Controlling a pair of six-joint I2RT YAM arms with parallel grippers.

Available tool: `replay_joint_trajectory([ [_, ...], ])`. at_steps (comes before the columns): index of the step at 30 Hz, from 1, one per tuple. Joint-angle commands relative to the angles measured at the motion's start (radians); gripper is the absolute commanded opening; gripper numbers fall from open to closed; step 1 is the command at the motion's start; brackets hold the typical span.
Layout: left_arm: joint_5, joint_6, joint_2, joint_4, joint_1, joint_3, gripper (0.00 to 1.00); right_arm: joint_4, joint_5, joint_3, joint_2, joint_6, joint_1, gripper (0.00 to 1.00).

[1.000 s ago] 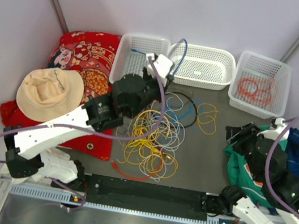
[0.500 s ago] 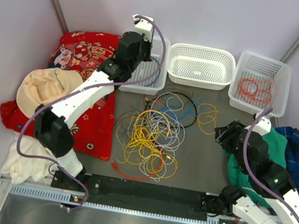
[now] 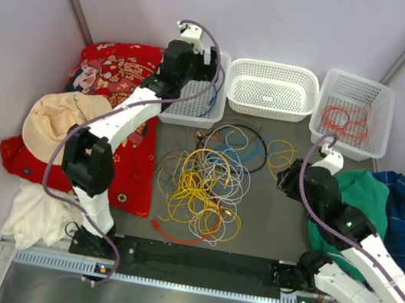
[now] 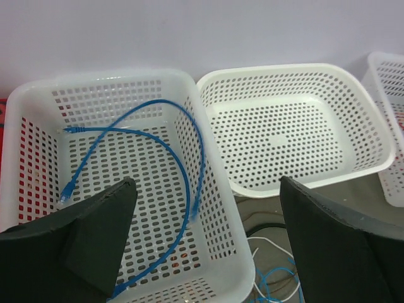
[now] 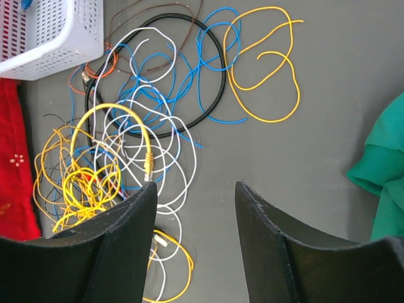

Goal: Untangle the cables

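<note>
Three white plastic baskets stand in a row at the far side of the grey tabletop (image 3: 269, 217). Each is rectangular with rounded corners, its walls and floor punched with rows of small holes.

The left basket (image 4: 101, 77) sits just beside the middle basket (image 3: 274, 69). It holds two thin, smooth blue cables (image 4: 189, 151), which lie crossed in loose open curves with small plugs showing. The right basket (image 3: 358, 78), on the other side of the middle basket, holds a coil of thin red-orange cable (image 3: 345, 122). I cannot tell how many strands are in that coil.

In front of the middle basket the tangle of cables (image 3: 209, 180) lies on the tabletop, many thin glossy wires in yellow, white and blue looped over one another. One thicker black cable (image 5: 223, 63) forms a round ring at the edge of the tangle nearest the middle basket. One yellow-orange cable (image 5: 270, 120) curls in an open loop just beside that ring.

The left pincer (image 4: 205, 240) hangs above the left basket. Its two dark, matte, wedge-shaped fingers are spread wide and grip nothing. The right pincer (image 5: 196, 240) is well in front of the middle basket, over bare tabletop just beside the tangle, its fingers parted and gripping nothing.
</note>
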Motion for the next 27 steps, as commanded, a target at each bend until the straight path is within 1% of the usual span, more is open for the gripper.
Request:
replay_joint_trajectory([
  [1,0.018,-0.030,-0.208,0.115,-0.036,-0.105,0.99,0.074,-0.010,-0.020,0.024,-0.022,0.004,0.52],
  [2,0.018,-0.031,-0.236,0.112,-0.050,-0.137,0.99,0.081,-0.020,-0.025,0.047,-0.019,0.004,0.52],
  [3,0.012,-0.027,-0.285,0.100,-0.085,-0.208,0.99,0.089,-0.036,-0.040,0.057,-0.017,0.004,0.52],
  [5,-0.040,-0.010,-0.330,0.071,-0.137,-0.276,0.99,0.130,-0.072,-0.068,0.088,-0.008,0.002,0.52],
  [6,-0.057,-0.002,-0.368,0.042,-0.197,-0.346,0.99,0.149,-0.079,-0.077,0.099,-0.008,0.002,0.52],
  [7,-0.094,0.002,-0.383,0.040,-0.231,-0.381,0.99,0.164,-0.081,-0.085,0.113,-0.005,0.002,0.53],
  [8,-0.112,-0.005,-0.399,0.005,-0.262,-0.418,0.99,0.193,-0.081,-0.091,0.142,-0.002,-0.001,0.52],
  [9,-0.128,-0.017,-0.431,-0.027,-0.324,-0.485,0.99,0.210,-0.084,-0.092,0.166,-0.006,-0.007,0.52],
  [10,-0.160,-0.037,-0.449,-0.047,-0.352,-0.521,0.99,0.227,-0.086,-0.089,0.189,-0.014,-0.013,0.52],
  [11,-0.177,-0.091,-0.471,-0.057,-0.380,-0.556,0.99,0.265,-0.090,-0.076,0.215,-0.020,-0.030,0.52],
  [12,-0.198,-0.128,-0.521,-0.064,-0.427,-0.633,0.99,0.284,-0.095,-0.066,0.282,-0.026,-0.042,0.52],
  [13,-0.208,-0.164,-0.552,-0.067,-0.449,-0.674,0.99,0.302,-0.105,-0.053,0.316,-0.035,-0.054,0.52],
  [14,-0.221,-0.241,-0.583,-0.064,-0.466,-0.716,0.99,0.331,-0.121,-0.020,0.362,-0.040,-0.070,0.52],
  [15,-0.231,-0.284,-0.645,-0.060,-0.496,-0.797,0.99,0.348,-0.128,-0.003,0.442,-0.042,-0.091,0.52],
  [17,-0.266,-0.371,-0.702,-0.052,-0.544,-0.893,0.99,0.371,-0.150,0.059,0.534,-0.051,-0.108,0.51],
  [18,-0.292,-0.395,-0.751,-0.069,-0.559,-0.914,0.99,0.391,-0.158,0.084,0.574,-0.057,-0.117,0.50],
  [19,-0.322,-0.415,-0.773,-0.089,-0.575,-0.928,0.99,0.397,-0.162,0.111,0.664,-0.078,-0.119,0.50],
  [20,-0.344,-0.444,-0.811,-0.141,-0.592,-0.945,0.99,0.396,-0.168,0.177,0.704,-0.089,-0.120,0.49],
  [22,-0.395,-0.467,-0.845,-0.198,-0.601,-0.951,0.99,0.376,-0.184,0.251,0.830,-0.121,-0.119,0.49],
  [23,-0.405,-0.470,-0.874,-0.239,-0.602,-0.955,0.99,0.370,-0.205,0.317,0.873,-0.129,-0.119,0.49],
  [27,-0.441,-0.491,-0.933,-0.293,-0.603,-0.975,0.99,0.356,-0.242,0.415,1.004,-0.164,-0.114,0.51],
])
